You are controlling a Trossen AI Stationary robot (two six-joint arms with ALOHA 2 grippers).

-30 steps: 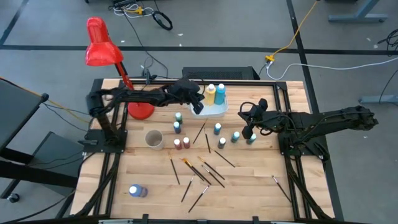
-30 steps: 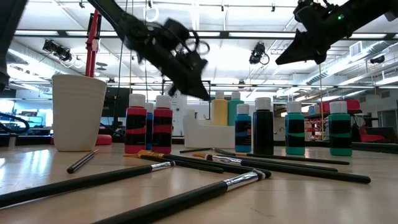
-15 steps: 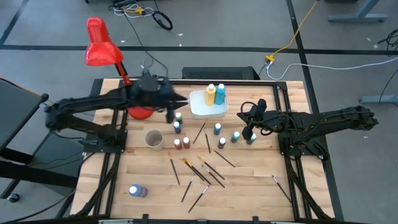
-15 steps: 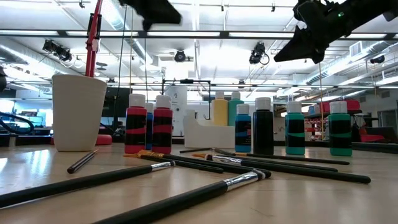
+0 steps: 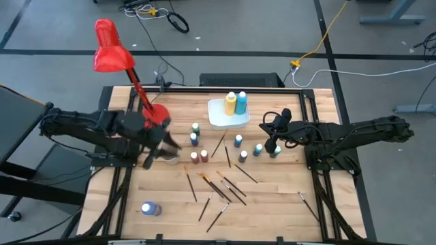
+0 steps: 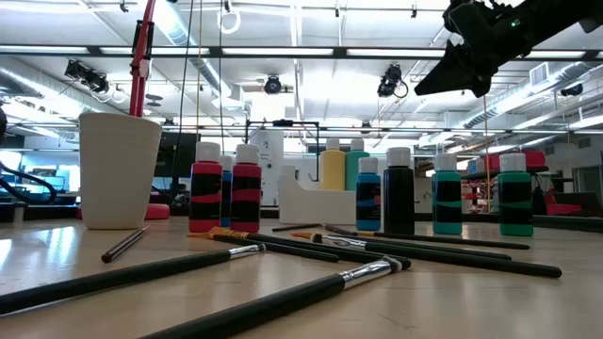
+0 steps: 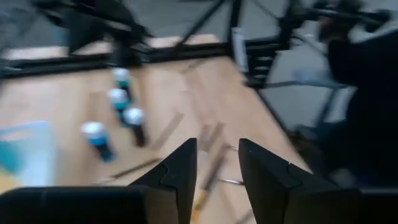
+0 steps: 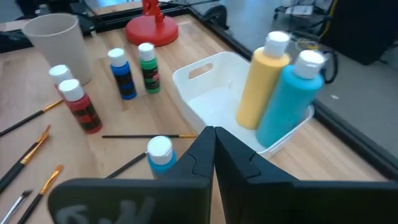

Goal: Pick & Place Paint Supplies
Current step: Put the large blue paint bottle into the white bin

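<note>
High view: left tool (image 5: 151,158) narrowly parted, empty, above cup (image 5: 168,152); right tool (image 5: 270,145) closed, empty, idling near teal bottles (image 5: 259,150).

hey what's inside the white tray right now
Two paint bottles stand upright in the white tray: a yellow bottle and a light blue bottle, side by side at one end. The rest of the tray's floor looks bare; the part behind the bottles is hidden.
</note>
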